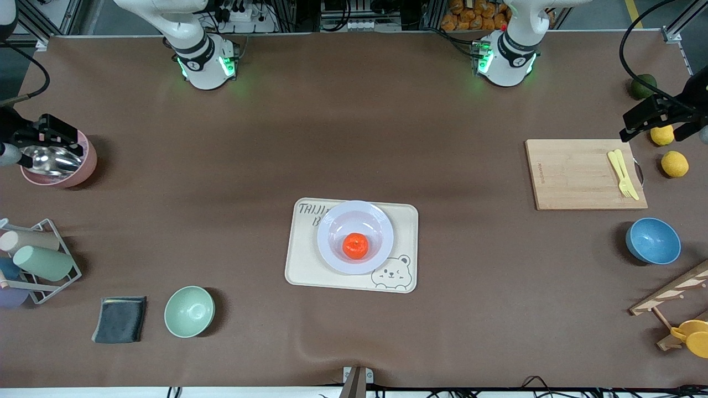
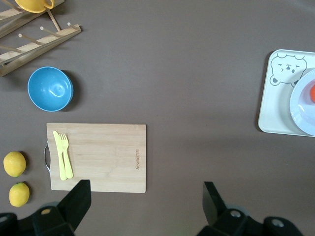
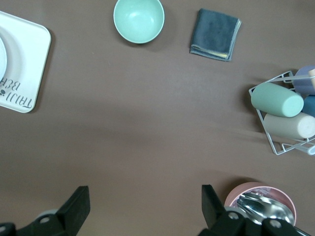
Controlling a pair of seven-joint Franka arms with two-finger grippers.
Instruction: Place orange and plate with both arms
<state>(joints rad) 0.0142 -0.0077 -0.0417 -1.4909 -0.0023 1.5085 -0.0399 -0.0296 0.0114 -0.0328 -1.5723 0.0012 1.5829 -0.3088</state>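
Note:
The orange (image 1: 355,246) lies in the middle of the lavender-white plate (image 1: 332,221). The plate rests on the cream bear-print tray (image 1: 301,265) at the table's middle. My left gripper (image 1: 655,130) hangs open and empty over the left arm's end of the table, by the lemons; in the left wrist view (image 2: 146,201) its fingers stand wide apart over bare table. The plate's edge (image 2: 302,105) and a sliver of the orange (image 2: 312,93) show there. My right gripper (image 1: 50,138) hangs open and empty over the pink bowl (image 1: 83,168); it also shows in the right wrist view (image 3: 142,204).
A cutting board (image 1: 575,177) with yellow cutlery, two lemons (image 1: 675,163), a dark green fruit (image 1: 643,85), a blue bowl (image 1: 653,241) and a wooden rack (image 1: 672,293) fill the left arm's end. A green bowl (image 1: 189,312), grey cloth (image 1: 119,319) and cup rack (image 1: 38,260) sit at the right arm's end.

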